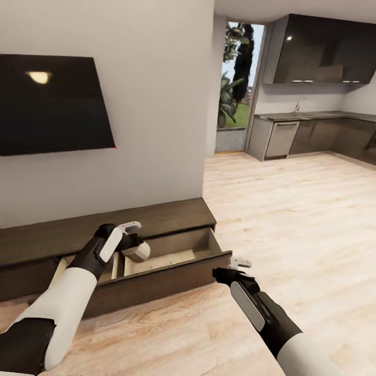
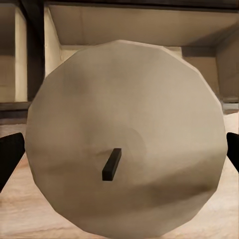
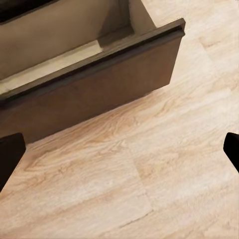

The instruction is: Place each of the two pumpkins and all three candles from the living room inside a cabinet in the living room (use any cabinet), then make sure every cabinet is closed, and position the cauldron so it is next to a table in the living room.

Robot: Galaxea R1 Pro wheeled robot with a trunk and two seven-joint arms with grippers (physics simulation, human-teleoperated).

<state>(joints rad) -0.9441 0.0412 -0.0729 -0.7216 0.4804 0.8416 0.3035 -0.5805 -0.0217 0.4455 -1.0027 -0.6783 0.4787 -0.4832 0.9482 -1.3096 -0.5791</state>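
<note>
The open drawer [image 1: 172,250] lies clear from above; its pulled-out front [image 1: 156,284] blocks any low approach, seemingly.

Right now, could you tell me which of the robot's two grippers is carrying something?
The left gripper is: it holds a cream candle over the open drawer of the cabinet. The right gripper hangs open above the floor, empty.

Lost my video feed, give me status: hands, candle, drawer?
Left hand shut on candle, over open drawer. Right hand open, empty, beside drawer front. Nothing in the way.
</note>
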